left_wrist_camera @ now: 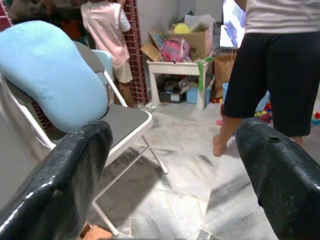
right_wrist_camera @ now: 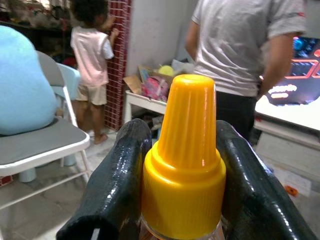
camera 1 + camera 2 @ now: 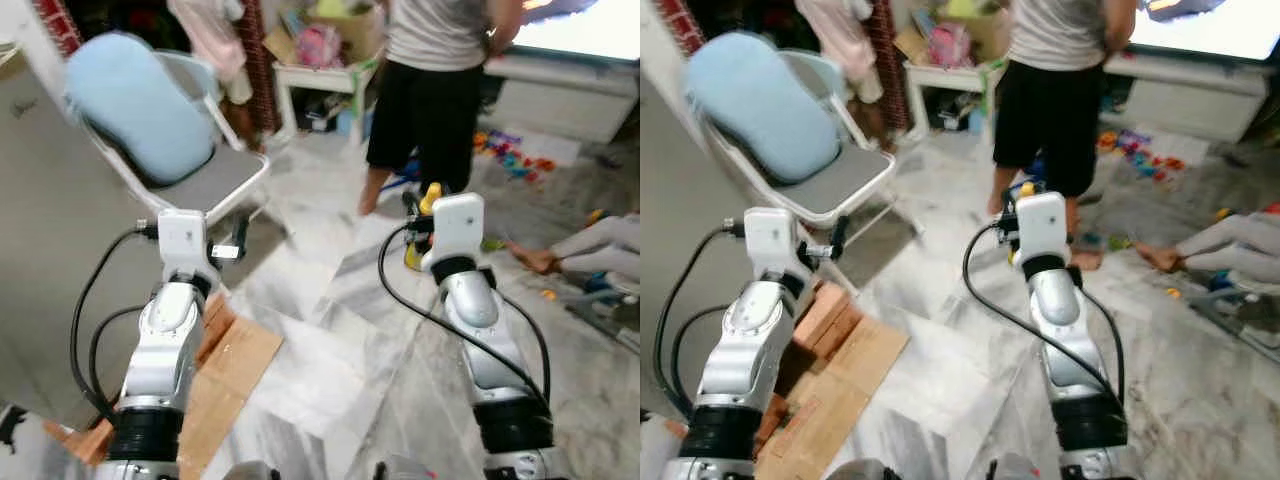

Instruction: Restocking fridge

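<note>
Carrying one bottle, fridge in sight at the left.
Left claw point(image 1: 170, 165) spread open, empty, held out toward the folding chair point(image 3: 205, 180) with one blue cushion point(image 3: 135, 105). Right claw point(image 2: 182, 200) clamped on the one yellow-capped bottle point(image 2: 186, 160), held up over the marble floor point(image 3: 330, 330). One person point(image 3: 435, 80) standing ahead, one child point(image 2: 92, 60) by the wall. Judgement: early, bottle fetched, stocking not done.

Nothing here carries writing I can read; the glowing screen point(image 2: 300, 65) behind the standing person point(image 2: 240, 55) shows red, white and blue shapes, too blurred to make out.
</note>
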Robot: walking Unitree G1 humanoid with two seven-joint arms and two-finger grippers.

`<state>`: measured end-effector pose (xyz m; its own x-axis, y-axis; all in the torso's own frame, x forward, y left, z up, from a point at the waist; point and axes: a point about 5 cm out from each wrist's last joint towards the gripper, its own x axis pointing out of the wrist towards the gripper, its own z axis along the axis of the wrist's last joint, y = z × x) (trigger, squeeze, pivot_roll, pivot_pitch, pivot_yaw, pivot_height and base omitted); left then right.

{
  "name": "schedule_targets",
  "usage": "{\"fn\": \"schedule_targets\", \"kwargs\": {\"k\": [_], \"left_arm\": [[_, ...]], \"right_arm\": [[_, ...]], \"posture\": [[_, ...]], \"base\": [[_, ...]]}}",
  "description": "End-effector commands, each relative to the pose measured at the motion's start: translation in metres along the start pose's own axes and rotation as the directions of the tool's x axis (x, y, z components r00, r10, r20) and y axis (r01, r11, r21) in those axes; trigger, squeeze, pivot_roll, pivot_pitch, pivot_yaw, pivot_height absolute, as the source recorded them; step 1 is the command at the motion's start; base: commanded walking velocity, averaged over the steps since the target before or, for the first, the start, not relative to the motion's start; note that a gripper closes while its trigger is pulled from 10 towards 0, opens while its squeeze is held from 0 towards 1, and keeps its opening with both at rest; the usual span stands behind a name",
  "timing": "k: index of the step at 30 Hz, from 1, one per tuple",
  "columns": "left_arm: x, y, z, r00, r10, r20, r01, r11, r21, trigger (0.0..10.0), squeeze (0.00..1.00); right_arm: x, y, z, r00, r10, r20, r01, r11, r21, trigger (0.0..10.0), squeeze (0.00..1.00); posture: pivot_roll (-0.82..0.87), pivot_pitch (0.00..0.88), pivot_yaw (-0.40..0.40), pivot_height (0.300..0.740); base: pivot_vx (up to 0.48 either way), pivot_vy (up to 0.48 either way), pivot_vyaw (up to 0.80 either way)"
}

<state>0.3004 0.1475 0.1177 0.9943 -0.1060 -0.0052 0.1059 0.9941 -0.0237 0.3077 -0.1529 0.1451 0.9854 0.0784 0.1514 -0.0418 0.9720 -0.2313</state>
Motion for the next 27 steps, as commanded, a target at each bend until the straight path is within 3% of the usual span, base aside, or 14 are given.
{"fn": "schedule_targets", "kwargs": {"k": [1,22,27], "left_arm": [[0.0001,-0.0017,0.0017,1.000,-0.015,0.000,0.015,1.000,0.009,10.0,0.00],[0.0023,-0.0036,0.0039,1.000,-0.019,0.008,0.019,1.000,-0.001,10.0,0.00],[0.0021,-0.0035,0.0047,1.000,-0.012,0.013,0.012,1.000,0.007,10.0,0.00]], "right_arm": [[0.0010,-0.0048,0.0057,0.999,-0.025,0.027,0.025,1.000,0.011,10.0,0.00],[0.0026,-0.0027,0.0058,0.999,-0.025,0.025,0.025,1.000,0.018,10.0,0.00],[0.0030,-0.0018,0.0051,0.999,-0.023,0.023,0.022,1.000,0.017,10.0,0.00]], "posture": [[-0.02,0.000,0.053,0.740],[-0.02,0.000,0.047,0.740],[-0.02,0.000,0.047,0.740]], "base": [[0.000,0.480,0.00],[0.000,0.480,0.00],[0.000,0.000,0.00]]}}
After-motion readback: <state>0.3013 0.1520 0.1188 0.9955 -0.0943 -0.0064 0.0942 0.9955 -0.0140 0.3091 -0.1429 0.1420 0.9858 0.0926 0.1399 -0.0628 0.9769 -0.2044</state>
